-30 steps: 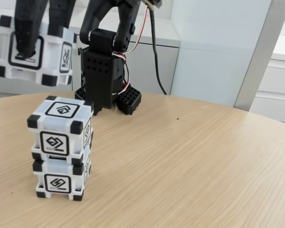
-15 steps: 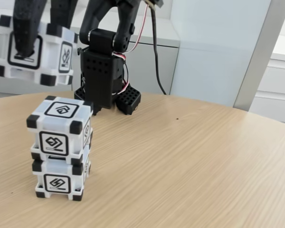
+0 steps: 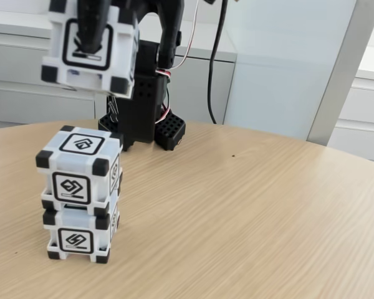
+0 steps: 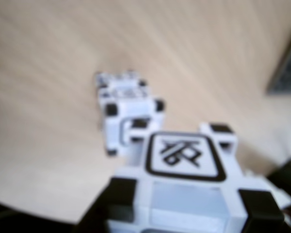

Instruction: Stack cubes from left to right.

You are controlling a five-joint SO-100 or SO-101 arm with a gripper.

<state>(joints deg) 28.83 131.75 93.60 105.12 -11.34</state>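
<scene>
Third cube (image 3: 90, 50) is clamped in the pincer (image 3: 92, 38), one black finger crossing its front face in the fixed view. Since a second ago the held cube has shifted right and slightly up. Half a second back it hung off to the left of the stack, near the frame edge. Now it hangs above the stack, offset a bit to the right, well clear of the top face. It looks a little tilted, not square to the stack.

The stack sits unchanged on the wooden surface (image 3: 249, 212): upper cube (image 3: 80, 171) on lower cube (image 3: 80, 233), roughly aligned, no shift between frames. Arm base (image 3: 140, 106) stands behind it.

Wrist view is blurred. The held cube (image 4: 184, 194) fills the bottom, with the stack (image 4: 126, 116) below and beyond it, up-left in that view. So the held cube is not yet centred over the stack there either.

What it means: lift and carry across are mostly done, two of three cubes already stacked. Step in hand looks like lining up over the stack before lowering. Next needs a small sideways correction and levelling of the cube, then a straight descent. Risk: a tilted or off-centre touchdown could catch a corner block and knock the upper cube off.
</scene>
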